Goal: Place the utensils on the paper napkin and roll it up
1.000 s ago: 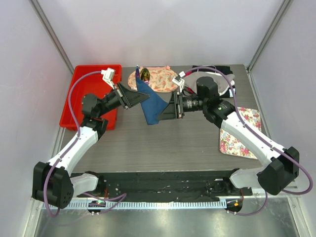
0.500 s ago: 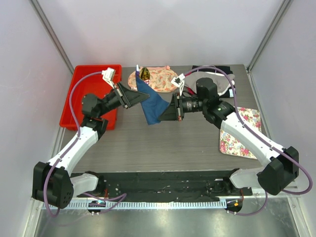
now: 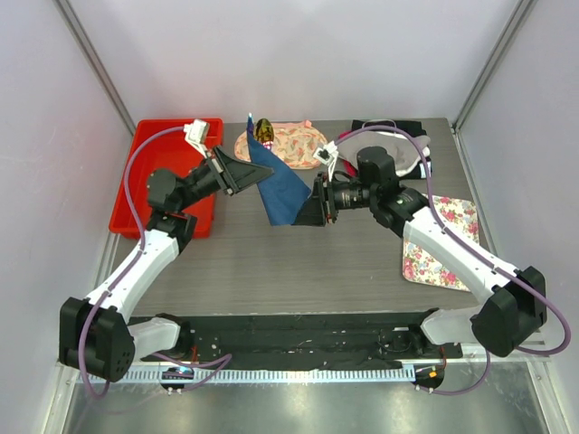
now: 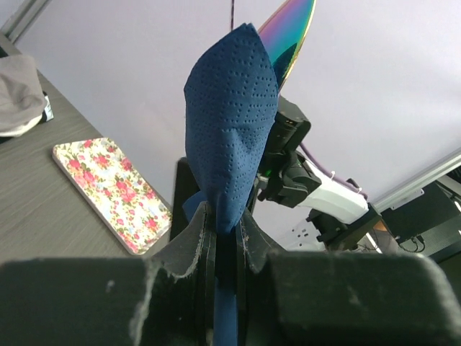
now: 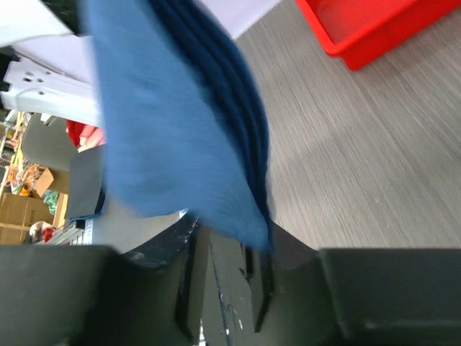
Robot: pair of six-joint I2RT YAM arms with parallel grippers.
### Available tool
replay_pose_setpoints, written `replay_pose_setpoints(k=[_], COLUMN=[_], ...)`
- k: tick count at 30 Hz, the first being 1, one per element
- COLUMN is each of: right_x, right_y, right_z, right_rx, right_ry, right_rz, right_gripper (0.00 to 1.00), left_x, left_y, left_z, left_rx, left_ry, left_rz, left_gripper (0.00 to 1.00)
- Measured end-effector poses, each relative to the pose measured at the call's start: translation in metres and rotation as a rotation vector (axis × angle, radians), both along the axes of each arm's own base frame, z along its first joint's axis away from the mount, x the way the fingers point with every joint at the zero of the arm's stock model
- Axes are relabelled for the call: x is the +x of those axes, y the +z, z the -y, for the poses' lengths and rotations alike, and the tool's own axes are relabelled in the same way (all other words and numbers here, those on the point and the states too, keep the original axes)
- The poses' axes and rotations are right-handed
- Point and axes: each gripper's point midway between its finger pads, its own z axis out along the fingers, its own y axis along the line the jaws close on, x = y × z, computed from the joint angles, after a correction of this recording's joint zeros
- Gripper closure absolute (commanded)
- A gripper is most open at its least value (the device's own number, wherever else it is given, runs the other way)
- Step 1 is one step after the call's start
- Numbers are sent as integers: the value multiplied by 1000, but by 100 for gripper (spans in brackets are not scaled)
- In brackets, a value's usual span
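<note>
Grey table (image 3: 271,262), red tray (image 3: 167,149), peach floral cloth (image 3: 294,145), floral mat (image 3: 460,217)

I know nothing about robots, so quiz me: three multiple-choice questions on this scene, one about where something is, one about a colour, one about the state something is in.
1. Where on the table is the red tray?
A) far left corner
B) near right corner
C) in the middle

2. What colour is the napkin?
A) white
B) dark blue
C) green

3. What state is the napkin in?
A) lying flat on the table
B) pinched by the left claw and lifted up
C) crumpled inside the tray

Answers:
1 A: the top view shows the tray at the back left.
2 B: it looks dark blue in every view.
3 B: the left claw is closed on it, the right claw is partly open, and it hangs between them above the table.
</note>
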Motion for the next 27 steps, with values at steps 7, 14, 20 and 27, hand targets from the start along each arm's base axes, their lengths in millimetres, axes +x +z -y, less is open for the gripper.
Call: replay_pose_setpoints(k=[7,14,20,27], right_x=[17,10,-11,10], right_y=[-13,47,108,93], right_z=[28,57,62,34], right_rx=[-112,-111,-9,2], right_ry=[-119,-203,-201,-168], right_rz=[-67,86,201,97], right_gripper=[38,35,37,37], left_x=[0,4,11,11], left_y=[2,1,-6,-7], left_z=[0,-3,-2,-2], left_rx=[-1,6,15,16], left_ry=[2,17,27,27], left_rz=[18,27,18,15], left_gripper=[100,100,100,100])
